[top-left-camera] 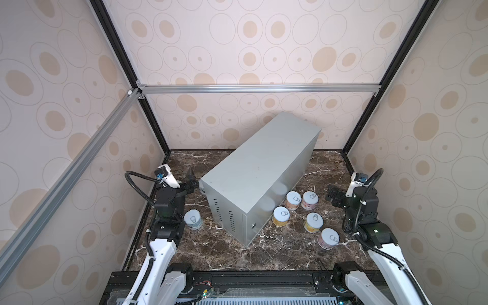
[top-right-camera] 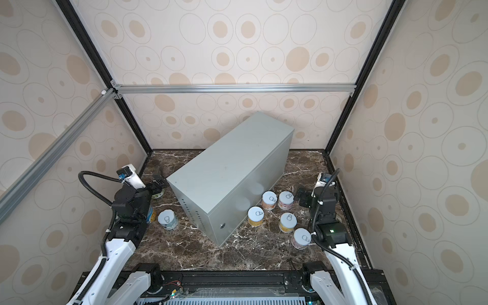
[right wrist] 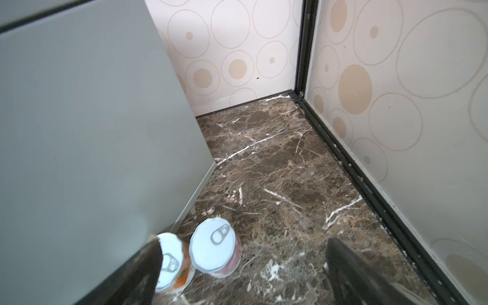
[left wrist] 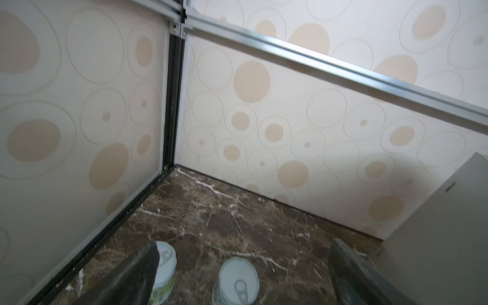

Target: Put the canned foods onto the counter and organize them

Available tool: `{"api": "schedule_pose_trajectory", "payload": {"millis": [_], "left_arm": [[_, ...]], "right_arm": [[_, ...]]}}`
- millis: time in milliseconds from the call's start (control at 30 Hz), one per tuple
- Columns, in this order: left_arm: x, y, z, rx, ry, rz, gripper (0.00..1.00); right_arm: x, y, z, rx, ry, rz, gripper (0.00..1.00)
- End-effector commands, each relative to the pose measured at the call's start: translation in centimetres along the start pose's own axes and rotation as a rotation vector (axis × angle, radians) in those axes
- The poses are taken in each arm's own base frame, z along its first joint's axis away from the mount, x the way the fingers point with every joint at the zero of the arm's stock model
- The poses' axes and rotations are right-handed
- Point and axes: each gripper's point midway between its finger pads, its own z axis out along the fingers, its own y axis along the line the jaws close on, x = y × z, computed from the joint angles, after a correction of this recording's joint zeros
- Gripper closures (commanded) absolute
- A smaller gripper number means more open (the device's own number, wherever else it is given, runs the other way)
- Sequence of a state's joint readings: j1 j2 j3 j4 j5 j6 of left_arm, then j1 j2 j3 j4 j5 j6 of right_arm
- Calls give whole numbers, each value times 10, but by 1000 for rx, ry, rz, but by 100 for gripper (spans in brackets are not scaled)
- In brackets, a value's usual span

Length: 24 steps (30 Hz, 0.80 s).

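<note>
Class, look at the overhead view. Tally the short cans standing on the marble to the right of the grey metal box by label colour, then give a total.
Yellow-label cans: 2
Pink-label cans: 2
Orange-label can: 1
Total: 5

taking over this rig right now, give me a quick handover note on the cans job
Left gripper: open, empty, close to the grey box at its near left corner; two cans sit just ahead of it in the left wrist view.
Right gripper: open, empty, right of the can cluster.
Things: five cans upright on the marble right of the box; one can left of it.
Done: nothing is on the box top.
Left: lift every can onto the box and line them up.
</note>
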State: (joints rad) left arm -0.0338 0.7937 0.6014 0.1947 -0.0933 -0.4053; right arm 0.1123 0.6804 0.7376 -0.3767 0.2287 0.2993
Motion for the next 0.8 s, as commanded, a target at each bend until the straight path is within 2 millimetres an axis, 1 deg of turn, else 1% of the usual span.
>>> {"api": "schedule_pose_trajectory", "payload": {"millis": [0, 67, 100, 167, 300, 433, 533, 633, 700, 767], "left_arm": [[50, 2, -7, -4, 259, -56, 1], [69, 4, -10, -6, 327, -69, 1], [74, 4, -13, -4, 345, -73, 1], [81, 5, -18, -2, 358, -74, 1], [88, 7, -27, 6, 344, -88, 1], [106, 11, -27, -10, 374, -116, 1], [121, 11, -23, -38, 421, -149, 1], [137, 3, -19, -35, 481, -141, 1], [140, 5, -19, -75, 500, -125, 1], [141, 7, -20, -93, 497, -125, 1]], "right_arm": [[44, 6, -18, -69, 185, 48, 1], [58, 3, -23, -63, 232, 65, 2], [64, 2, -25, -61, 250, 71, 1], [76, -1, -27, -51, 281, 81, 1], [94, -12, -29, 18, 333, 121, 1], [111, -18, -26, 88, 389, 92, 1], [124, -18, -20, 128, 424, 68, 2], [138, -10, -13, 139, 452, 17, 1], [144, -6, -8, 150, 457, -11, 1], [154, 2, -2, 136, 481, -41, 1]]}}
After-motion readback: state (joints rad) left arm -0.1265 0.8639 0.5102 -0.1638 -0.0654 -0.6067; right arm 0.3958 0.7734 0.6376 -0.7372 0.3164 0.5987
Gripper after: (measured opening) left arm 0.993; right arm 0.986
